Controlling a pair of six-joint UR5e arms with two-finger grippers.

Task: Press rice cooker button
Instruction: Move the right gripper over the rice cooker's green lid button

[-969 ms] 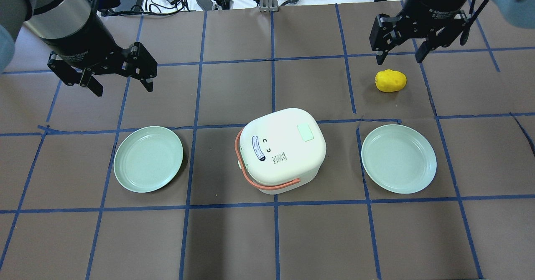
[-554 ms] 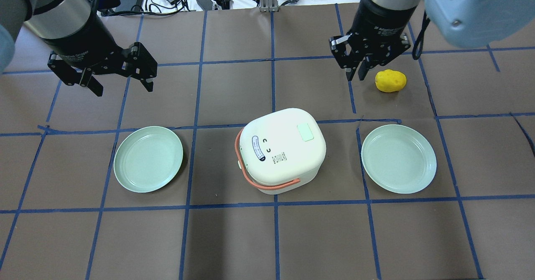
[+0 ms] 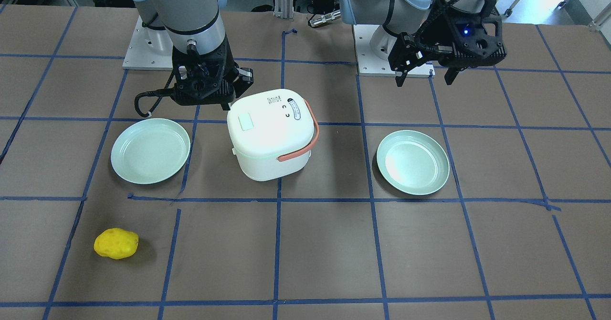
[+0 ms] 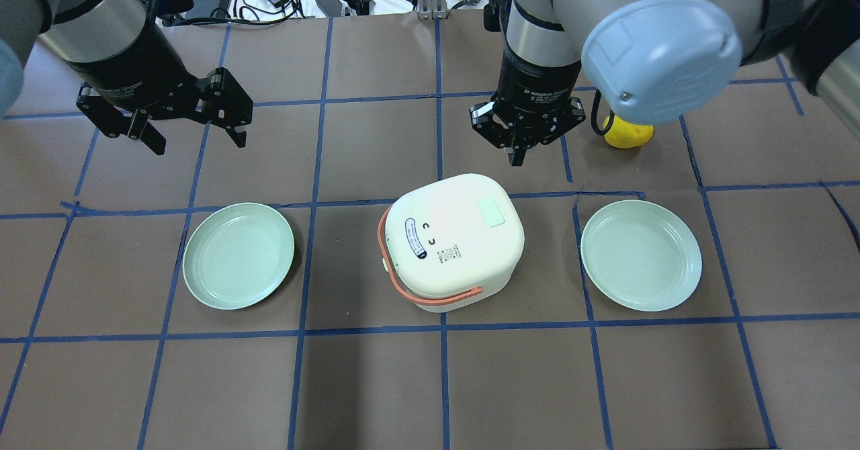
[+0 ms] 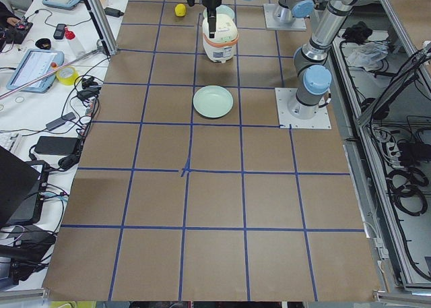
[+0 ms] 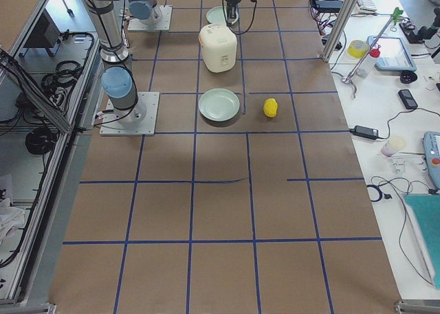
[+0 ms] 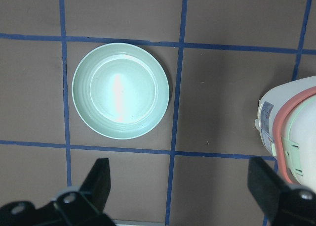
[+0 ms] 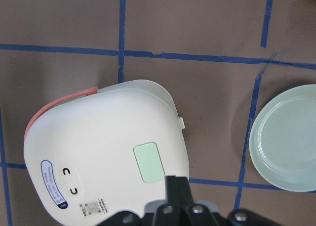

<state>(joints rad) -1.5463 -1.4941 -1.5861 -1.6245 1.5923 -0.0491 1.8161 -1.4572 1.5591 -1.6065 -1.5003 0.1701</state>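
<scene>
The white rice cooker (image 4: 453, 242) with a salmon handle stands at the table's middle. Its pale mint-green button (image 4: 491, 212) lies flush on the lid top and also shows in the front view (image 3: 245, 121) and the right wrist view (image 8: 149, 161). My right gripper (image 4: 518, 159) is shut and empty, with its fingers (image 8: 177, 185) pressed together. It hovers just beyond the cooker's far edge, a little off the button. My left gripper (image 4: 197, 140) is open and empty, far to the left above the table.
Two pale green plates lie either side of the cooker, the left plate (image 4: 238, 255) and the right plate (image 4: 641, 255). A yellow lumpy object (image 4: 631, 136) lies beyond the right plate, partly hidden by my right arm. Cables lie at the table's far edge.
My right arm has swung left from above the yellow object to the cooker's far edge, and its gripper has gone from open to shut. The left arm has not moved.
</scene>
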